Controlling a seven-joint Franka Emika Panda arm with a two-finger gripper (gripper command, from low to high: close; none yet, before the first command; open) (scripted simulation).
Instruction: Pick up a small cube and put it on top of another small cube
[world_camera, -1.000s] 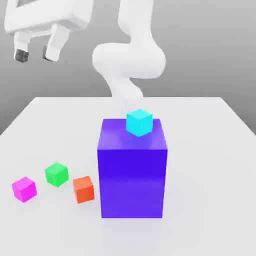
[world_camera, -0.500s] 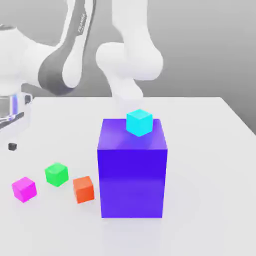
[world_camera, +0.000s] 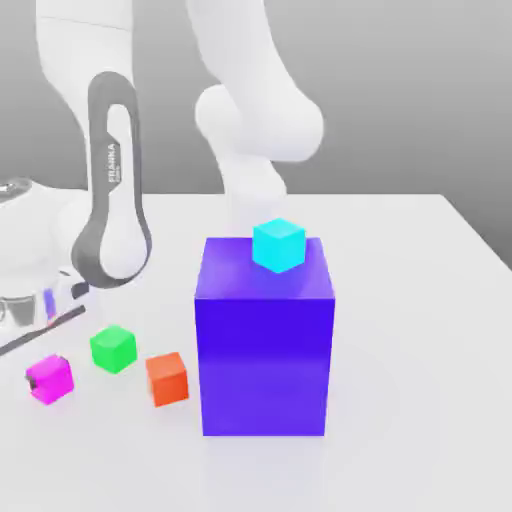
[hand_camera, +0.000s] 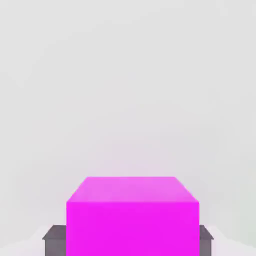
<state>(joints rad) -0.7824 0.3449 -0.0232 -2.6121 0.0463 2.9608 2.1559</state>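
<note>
Straddling magenta cube (hand_camera: 132, 215), gripper (world_camera: 48, 385) fingers on both sides; table (world_camera: 400, 300) beneath.

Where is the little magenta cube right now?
The small magenta cube sits on the white table at the exterior view's far left, beside the small green cube, between the gripper's dark fingertips.

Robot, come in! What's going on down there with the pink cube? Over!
Gripper down at the magenta cube, fingers on both sides of it. Cube on the table, not lifted. Green cube and orange cube close beside it.
</note>
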